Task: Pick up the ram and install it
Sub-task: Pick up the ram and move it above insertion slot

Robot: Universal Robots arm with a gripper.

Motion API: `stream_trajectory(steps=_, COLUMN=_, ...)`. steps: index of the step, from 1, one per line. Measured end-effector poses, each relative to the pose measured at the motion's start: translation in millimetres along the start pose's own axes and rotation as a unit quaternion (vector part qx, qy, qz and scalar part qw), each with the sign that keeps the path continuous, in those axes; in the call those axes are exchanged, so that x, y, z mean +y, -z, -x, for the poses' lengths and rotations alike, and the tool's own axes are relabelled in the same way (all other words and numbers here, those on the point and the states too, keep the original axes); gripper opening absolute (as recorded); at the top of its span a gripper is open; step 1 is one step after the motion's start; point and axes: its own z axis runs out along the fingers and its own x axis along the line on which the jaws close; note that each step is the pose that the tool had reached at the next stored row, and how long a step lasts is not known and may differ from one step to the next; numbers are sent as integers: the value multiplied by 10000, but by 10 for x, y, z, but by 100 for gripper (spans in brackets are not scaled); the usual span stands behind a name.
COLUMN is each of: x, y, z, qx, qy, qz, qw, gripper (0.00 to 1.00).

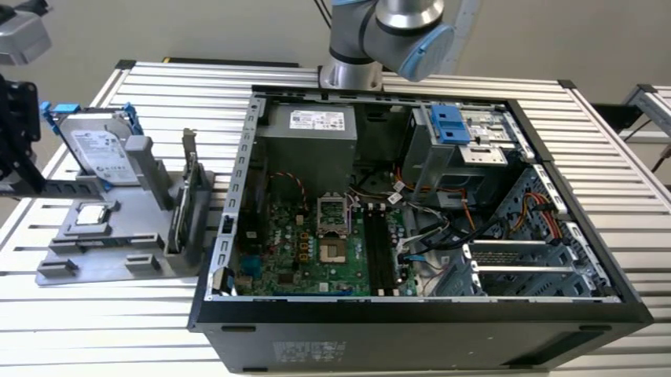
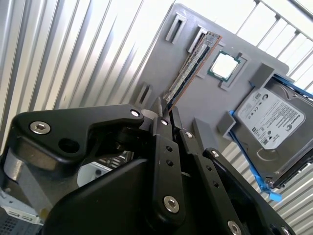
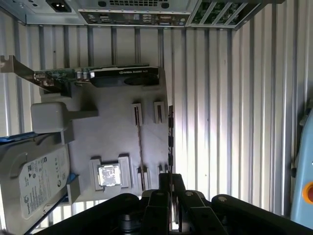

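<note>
The ram point(image 3: 170, 134) is a thin stick held on its long edge above the grey holder tray point(image 3: 112, 137), which has an empty pair of slots. In the second wrist view the ram point(image 2: 191, 66) runs away from the fingertips toward the tray's far slot block. My gripper point(image 3: 171, 178) is shut with the ram's near end between its black fingers, hovering above the tray. The fingertips point(image 2: 159, 105) sit pressed close together. In the exterior view the gripper point(image 1: 30, 177) hangs at the exterior view's left edge, above the tray point(image 1: 105, 247).
On the tray stand a hard drive point(image 1: 100, 149) with blue rails, a processor chip point(image 1: 93, 214) and an expansion card point(image 1: 187, 196). The open computer case point(image 1: 419, 314) lies on the exterior view's right, with dark memory slots point(image 1: 379, 247) on its green motherboard.
</note>
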Motion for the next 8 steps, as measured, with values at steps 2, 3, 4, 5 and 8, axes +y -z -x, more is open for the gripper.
stream_trajectory(steps=2, x=0, y=7, z=1, qx=0, qy=0, qz=1, qw=10000, gripper=0)
stream_trajectory(steps=3, x=0, y=11, z=1, qx=0, qy=0, qz=0, qw=10000, gripper=0)
stream_trajectory(steps=4, x=0, y=15, z=1, qx=0, qy=0, qz=0, qw=10000, gripper=0)
stream_trajectory(steps=5, x=1, y=20, z=1, qx=0, qy=0, qz=0, qw=10000, gripper=0)
stream_trajectory(steps=8, x=1, y=35, z=2, qx=0, qy=0, qz=0, qw=10000, gripper=0)
